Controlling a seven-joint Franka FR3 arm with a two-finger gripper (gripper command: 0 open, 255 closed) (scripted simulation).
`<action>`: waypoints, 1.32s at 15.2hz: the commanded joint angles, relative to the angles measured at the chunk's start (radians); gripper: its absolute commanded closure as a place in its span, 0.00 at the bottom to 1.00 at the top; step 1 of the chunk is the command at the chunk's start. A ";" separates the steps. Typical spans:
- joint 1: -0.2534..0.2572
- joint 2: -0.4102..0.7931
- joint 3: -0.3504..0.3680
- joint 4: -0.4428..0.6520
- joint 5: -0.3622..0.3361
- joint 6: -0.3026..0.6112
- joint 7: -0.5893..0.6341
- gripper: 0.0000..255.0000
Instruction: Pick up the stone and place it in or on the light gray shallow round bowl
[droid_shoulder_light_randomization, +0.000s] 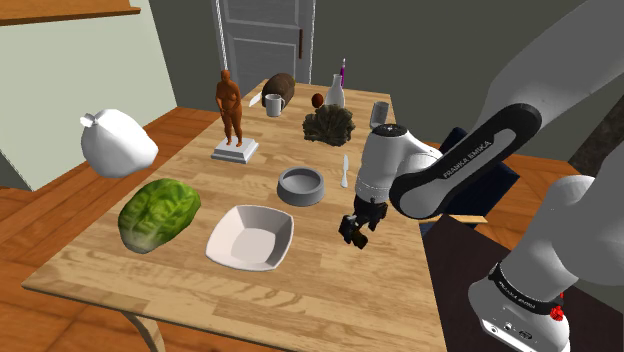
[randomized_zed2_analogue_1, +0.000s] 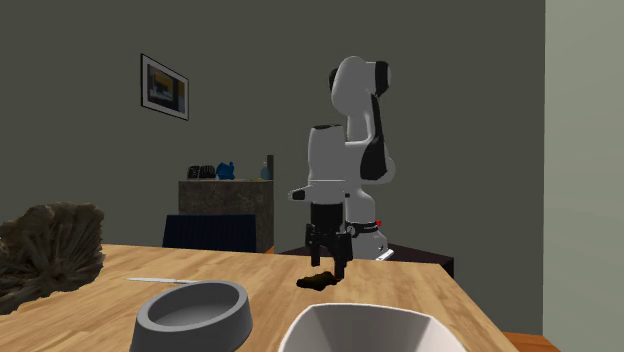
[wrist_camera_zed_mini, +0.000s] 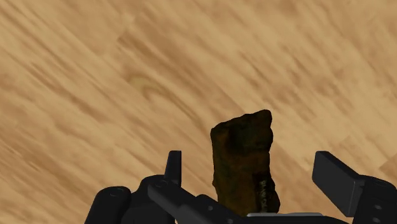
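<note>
The light grey round bowl (droid_shoulder_light_randomization: 300, 186) stands just beside, toward the shoulder view's left of the dark brown stone (wrist_camera_zed_mini: 245, 162), which lies on the wooden table (droid_shoulder_light_randomization: 330, 292) untouched between the released gripper's (droid_shoulder_light_randomization: 355, 232) spread fingers, where its uneven faces may twist it loose on closing.

Wooden table (droid_shoulder_light_randomization: 330, 300), dark grey wall (randomized_zed2_analogue_1: 450, 100), framed picture (randomized_zed2_analogue_1: 164, 87), pale panelled door (droid_shoulder_light_randomization: 265, 40), wood floor (droid_shoulder_light_randomization: 30, 220)

Crowded tabletop (droid_shoulder_light_randomization: 330, 300) here, folks, bystanders everywhere!
Just to the shoulder view's left of the white square bowl (droid_shoulder_light_randomization: 250, 237) lies a leafy green head (droid_shoulder_light_randomization: 158, 213). Behind the bowl stands a brown figurine (droid_shoulder_light_randomization: 229, 105), and a white lumpy sack (droid_shoulder_light_randomization: 118, 143) sits farther left.
</note>
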 joint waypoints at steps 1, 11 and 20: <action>-0.004 0.029 -0.001 0.000 -0.012 0.028 0.006 0.00; -0.004 0.028 -0.001 0.000 -0.012 0.028 0.006 1.00; -0.001 -0.004 -0.001 0.002 0.000 -0.006 -0.003 1.00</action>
